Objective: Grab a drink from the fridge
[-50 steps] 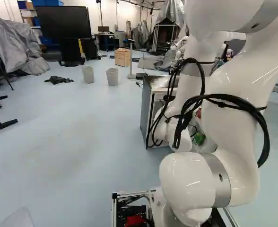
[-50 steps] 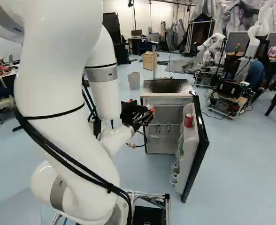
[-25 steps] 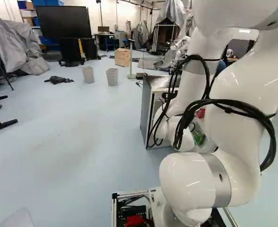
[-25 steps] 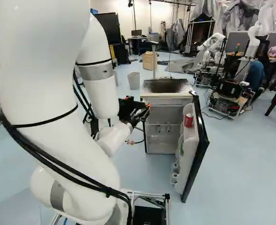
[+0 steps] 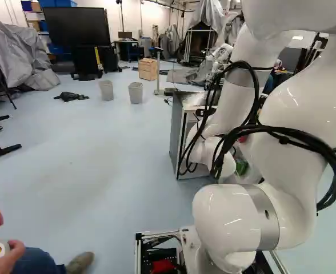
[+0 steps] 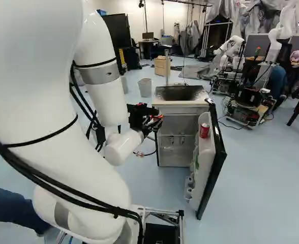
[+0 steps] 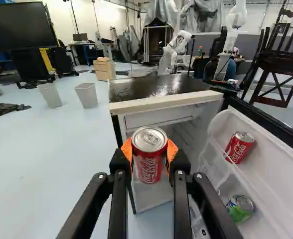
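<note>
Claw (image 7: 149, 153) clamped on can (image 7: 149, 167), near side of fridge (image 7: 159, 103); grab looks done, next needs a level retreat left of the door (image 6: 214, 157)

The white arm (image 6: 42, 86) has grey bands (image 6: 99, 74), black cables (image 6: 63, 194).

Bright; glare on fridge top (image 7: 161, 86), source probably overhead.
</note>
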Controlling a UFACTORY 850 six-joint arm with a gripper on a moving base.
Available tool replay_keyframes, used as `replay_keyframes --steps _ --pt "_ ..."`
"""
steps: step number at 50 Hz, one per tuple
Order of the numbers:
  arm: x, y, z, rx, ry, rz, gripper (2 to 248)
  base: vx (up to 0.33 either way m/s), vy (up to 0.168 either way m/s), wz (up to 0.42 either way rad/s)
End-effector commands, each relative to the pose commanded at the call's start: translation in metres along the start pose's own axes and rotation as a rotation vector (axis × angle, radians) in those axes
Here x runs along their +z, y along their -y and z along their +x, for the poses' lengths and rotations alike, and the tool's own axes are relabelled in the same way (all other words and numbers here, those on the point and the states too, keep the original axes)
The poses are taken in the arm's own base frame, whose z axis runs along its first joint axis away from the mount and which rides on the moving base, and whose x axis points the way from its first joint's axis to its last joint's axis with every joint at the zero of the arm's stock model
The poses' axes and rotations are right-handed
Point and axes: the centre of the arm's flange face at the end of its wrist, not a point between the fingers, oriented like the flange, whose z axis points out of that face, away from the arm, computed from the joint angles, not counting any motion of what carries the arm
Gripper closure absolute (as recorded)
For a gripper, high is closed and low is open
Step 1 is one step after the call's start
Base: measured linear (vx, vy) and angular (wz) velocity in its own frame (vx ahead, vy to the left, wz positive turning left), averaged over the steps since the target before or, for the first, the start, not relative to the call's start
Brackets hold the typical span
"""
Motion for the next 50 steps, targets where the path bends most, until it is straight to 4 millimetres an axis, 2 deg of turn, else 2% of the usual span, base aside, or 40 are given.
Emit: replay_keyframes --steps 43,50 --pt "0.067 0.000 0.025 0.032 0.203 -0.026 162 0.000 0.000 0.000" --pt "0.072 0.000 0.032 0.035 0.201 -0.027 162 0.000 0.000 0.000"
